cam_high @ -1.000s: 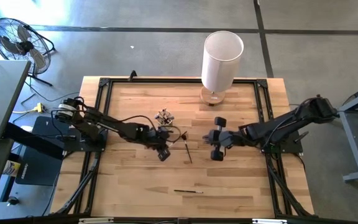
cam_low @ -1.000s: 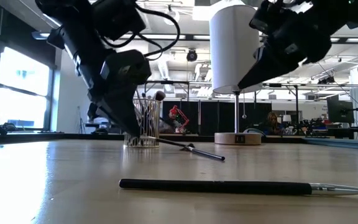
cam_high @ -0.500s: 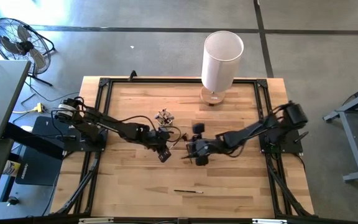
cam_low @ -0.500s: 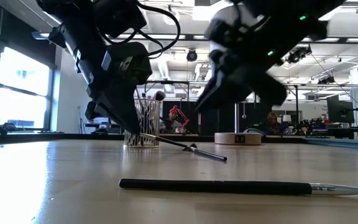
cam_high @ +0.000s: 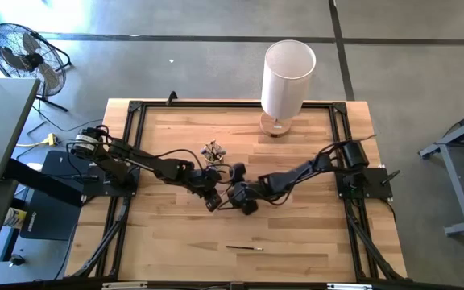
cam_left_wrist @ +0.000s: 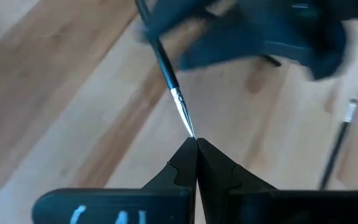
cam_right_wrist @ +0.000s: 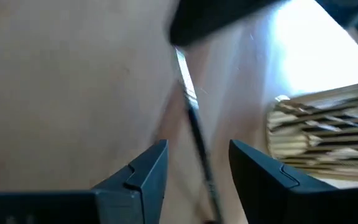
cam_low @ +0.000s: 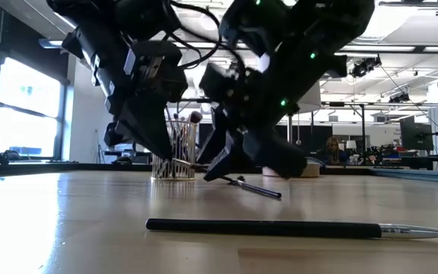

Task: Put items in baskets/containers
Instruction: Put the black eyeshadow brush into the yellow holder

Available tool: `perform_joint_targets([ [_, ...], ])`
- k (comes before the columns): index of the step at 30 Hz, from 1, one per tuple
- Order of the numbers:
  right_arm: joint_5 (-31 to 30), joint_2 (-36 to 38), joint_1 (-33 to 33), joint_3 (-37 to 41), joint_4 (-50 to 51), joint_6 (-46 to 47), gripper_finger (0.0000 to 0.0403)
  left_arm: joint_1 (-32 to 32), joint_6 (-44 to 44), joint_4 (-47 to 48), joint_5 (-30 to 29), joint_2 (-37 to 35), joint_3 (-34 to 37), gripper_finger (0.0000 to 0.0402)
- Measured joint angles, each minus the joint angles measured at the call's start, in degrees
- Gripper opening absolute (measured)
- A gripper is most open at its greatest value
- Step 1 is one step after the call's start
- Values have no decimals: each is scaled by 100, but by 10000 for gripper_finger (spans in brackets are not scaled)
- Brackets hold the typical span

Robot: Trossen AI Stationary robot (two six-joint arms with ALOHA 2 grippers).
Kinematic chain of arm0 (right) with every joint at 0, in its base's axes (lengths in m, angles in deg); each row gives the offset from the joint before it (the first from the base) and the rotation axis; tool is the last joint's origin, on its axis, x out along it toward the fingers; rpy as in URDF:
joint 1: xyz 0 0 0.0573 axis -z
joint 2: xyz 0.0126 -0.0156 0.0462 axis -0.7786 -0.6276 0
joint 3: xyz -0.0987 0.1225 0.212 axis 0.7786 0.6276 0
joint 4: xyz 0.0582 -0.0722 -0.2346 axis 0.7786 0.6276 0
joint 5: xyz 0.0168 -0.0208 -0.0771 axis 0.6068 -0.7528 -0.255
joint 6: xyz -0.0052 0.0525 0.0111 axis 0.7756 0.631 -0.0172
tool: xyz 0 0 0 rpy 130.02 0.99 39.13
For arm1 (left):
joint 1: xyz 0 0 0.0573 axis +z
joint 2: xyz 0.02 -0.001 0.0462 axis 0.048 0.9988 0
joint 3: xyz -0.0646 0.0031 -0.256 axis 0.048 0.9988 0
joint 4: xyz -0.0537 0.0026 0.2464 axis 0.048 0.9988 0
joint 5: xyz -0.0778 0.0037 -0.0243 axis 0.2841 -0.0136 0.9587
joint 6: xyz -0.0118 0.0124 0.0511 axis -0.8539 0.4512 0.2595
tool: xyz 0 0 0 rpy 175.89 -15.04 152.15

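My left fingers (cam_left_wrist: 196, 144): They are pinched shut on the thin metal tip of 1 brush (cam_left_wrist: 169, 78). I hold that end down low near the surface (cam_high: 296, 234), so the brush stays put.

Why I hold it so: I think my left side steadies the brush so my right side can take it. That is my guess.

My right fingers (cam_right_wrist: 197, 165): They are open, with a gap between them. The dark handle of the same brush runs right through that gap. Nothing is gripped there yet.

Where both arms are: In the high view they meet in the middle of the surface, very close to each other, just beside the glass cup (cam_high: 212, 151).

The cup: It is small and clear and stands upright. It already has a bunch of brushes standing in it, tips up. My right wrist view shows it near the brush I hold.

The second brush (cam_low: 265, 227): It lies flat on the surface, well apart from the cup, at the near side. No fingers touch it.

How far along: Most brushes look like they are in the cup. I count 2 still out.

Next move: I think my right fingers must close on the handle before my left ones let go.

What could go wrong: The brush is thin, so it could slip or roll. The cup is close, so an arm could bump it.

The tall white cylinder (cam_high: 287, 76): It stands at the far edge, out of my way.
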Motion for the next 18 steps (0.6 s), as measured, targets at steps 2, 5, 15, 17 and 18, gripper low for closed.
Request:
perform_joint_targets([
  [2, -165, -48, 39, -10, 40, -230, 153, 0, 2, -2, 123, -2, -63, 0],
  [5, -120, -62, 87, -7, 307, -516, 120, 0, 45, 6, 194, -2, -151, 0],
  [15, -14, -65, 30, -7, 595, 79, 11, 15, 111, 58, 192, -6, -265, 20],
  [17, -12, -63, 25, -7, 607, 273, 10, 15, 110, 55, 149, -7, -266, 35],
  [18, 4, -51, 25, -7, 607, 394, 12, 19, 109, 54, 125, -7, -267, 45],
])
